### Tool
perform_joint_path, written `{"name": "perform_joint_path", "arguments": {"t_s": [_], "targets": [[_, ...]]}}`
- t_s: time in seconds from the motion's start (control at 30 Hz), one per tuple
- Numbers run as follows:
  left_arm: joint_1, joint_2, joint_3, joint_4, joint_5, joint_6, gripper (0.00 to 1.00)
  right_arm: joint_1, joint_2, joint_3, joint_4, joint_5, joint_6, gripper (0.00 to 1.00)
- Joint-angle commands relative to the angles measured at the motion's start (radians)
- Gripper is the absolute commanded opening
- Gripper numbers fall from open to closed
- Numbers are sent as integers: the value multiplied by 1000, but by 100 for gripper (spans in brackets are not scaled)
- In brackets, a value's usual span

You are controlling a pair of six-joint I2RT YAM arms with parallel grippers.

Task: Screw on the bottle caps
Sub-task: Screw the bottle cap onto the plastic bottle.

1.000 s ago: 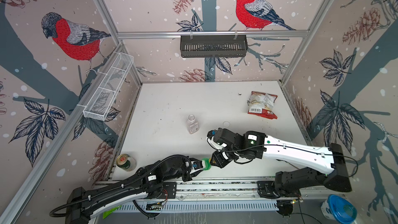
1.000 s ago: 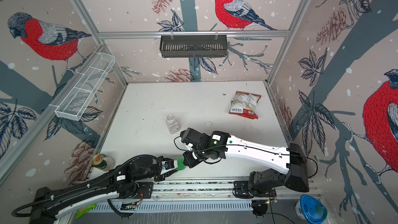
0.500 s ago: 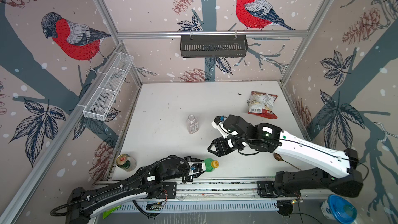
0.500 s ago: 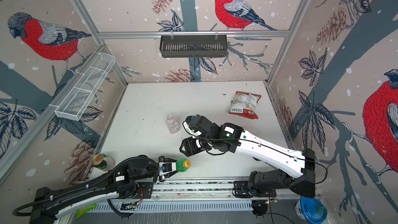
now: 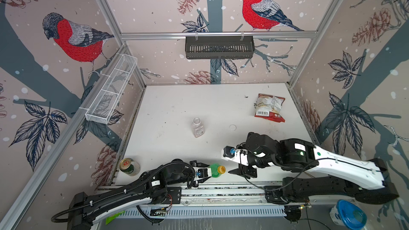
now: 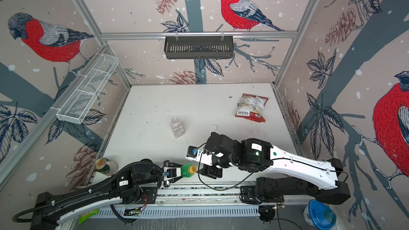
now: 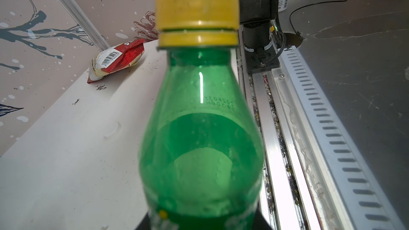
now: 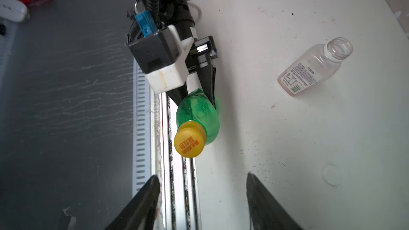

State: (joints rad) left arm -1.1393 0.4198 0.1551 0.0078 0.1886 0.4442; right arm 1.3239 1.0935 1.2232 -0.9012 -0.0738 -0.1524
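Low centre in both top views, my left gripper [image 5: 207, 172] is clamped on the green bottle [image 5: 214, 170], cap [image 5: 221, 169] on; my right gripper [image 5: 235, 171] gapes empty nearby.

Green bottle [image 5: 213, 170]: we see it held roughly upright by the left gripper [image 5: 209, 171] at the near edge of the table [image 5: 177, 107].
Orange-yellow cap [image 5: 221, 169]: on its neck, pointing at the right gripper [image 5: 242, 171], just apart.
Clear bottle [image 5: 197, 127]: uncapped, mid-table.
White cap [image 5: 232, 127]: we find it lying near that bottle, apart from it.
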Motion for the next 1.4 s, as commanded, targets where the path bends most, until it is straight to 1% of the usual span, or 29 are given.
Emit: {"name": "perform_joint_path", "arguments": {"t_s": [0.0, 0.13, 0.23, 0.37, 0.53, 0.67, 0.8, 0.93, 1.0, 1.1, 1.17, 1.23, 1.3, 1.37], "targets": [[-1, 5, 7, 35, 15, 2, 5, 31, 44, 2, -16, 77, -192, 61], [0, 5, 7, 32, 11, 2, 5, 71, 92, -6, 13, 124, -246, 58], [-1, 4, 6, 30, 11, 2, 5, 96, 114, -5, 38, 165, -262, 54], [0, 3, 6, 30, 13, 2, 5, 117, 123, -13, 70, 164, -263, 50], [-1, 2, 6, 31, 16, 2, 5, 137, 139, -24, 107, 188, -255, 42], [0, -1, 6, 31, 14, 2, 5, 147, 151, -33, 116, 212, -241, 38], [0, -3, 6, 32, 14, 2, 5, 151, 155, -46, 150, 249, -212, 29], [-1, -7, 7, 32, 13, 4, 5, 150, 155, -62, 180, 304, -149, 16], [0, -7, 6, 32, 11, 5, 5, 146, 155, -66, 191, 295, -108, 11], [-1, -8, 6, 33, 11, 5, 5, 129, 155, -76, 220, 249, -21, 2], [0, -9, 6, 33, 11, 7, 5, 101, 155, -77, 246, 193, 59, 1], [-1, -8, 6, 34, 11, 6, 5, 58, 155, -80, 271, 111, 157, 0], [0, -7, 6, 34, 10, 7, 5, 29, 155, -78, 284, 64, 235, 0], [0, -5, 6, 36, 10, 7, 5, 8, 183, -77, 289, 15, 279, 0]]}}
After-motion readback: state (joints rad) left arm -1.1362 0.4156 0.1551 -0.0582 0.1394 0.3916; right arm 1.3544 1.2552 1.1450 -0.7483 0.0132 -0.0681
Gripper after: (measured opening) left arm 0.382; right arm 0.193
